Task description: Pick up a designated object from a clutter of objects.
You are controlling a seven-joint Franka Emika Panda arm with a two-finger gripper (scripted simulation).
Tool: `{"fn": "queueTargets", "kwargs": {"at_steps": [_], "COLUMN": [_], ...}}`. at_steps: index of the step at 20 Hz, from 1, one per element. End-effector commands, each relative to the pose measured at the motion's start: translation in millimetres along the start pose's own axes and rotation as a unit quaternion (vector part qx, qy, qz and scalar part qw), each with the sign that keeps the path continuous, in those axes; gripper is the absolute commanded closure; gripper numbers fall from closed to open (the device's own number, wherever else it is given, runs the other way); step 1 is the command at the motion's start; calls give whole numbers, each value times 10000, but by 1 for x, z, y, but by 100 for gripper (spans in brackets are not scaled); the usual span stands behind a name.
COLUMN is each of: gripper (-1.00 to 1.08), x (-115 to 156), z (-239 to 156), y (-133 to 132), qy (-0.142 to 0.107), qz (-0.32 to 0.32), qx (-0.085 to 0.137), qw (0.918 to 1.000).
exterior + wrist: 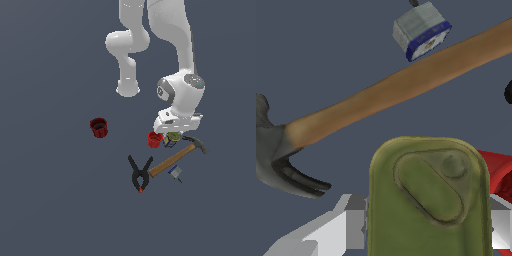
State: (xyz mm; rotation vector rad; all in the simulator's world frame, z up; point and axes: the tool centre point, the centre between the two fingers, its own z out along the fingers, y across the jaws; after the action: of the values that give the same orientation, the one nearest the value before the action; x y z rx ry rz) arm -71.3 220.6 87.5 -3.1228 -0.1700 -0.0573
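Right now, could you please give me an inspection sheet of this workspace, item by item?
Surface: dark grey floor, flat.
Job's thing: can with olive-green top, between the fingers.
Clutter: red cup standing apart; second red cup right beside the can; hammer lying with its handle toward the clamp; small blue-grey block just off the handle.
Gripper: gripper lowered over the can, a finger on either side; contact cannot be confirmed.
Cables: nothing seen.
Surroundings: nothing seen beyond the arm's base.

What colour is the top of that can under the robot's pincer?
Olive green, with a raised oval shape pressed into it. The can shows best in the wrist view.
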Motion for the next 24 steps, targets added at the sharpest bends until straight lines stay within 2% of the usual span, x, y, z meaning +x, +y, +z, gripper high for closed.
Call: {"fn": "queueTargets", "kwargs": {"at_steps": [1,9,24], "gripper": [108,108,108], "x": [-1,-15,-53], "z": [-9,-47,-157], "y": [7,43,143], "qy": [14,-16,-96], "qz": [4,11,31], "qx": [2,-4,7], "qw": [10000,10000,9999]}}
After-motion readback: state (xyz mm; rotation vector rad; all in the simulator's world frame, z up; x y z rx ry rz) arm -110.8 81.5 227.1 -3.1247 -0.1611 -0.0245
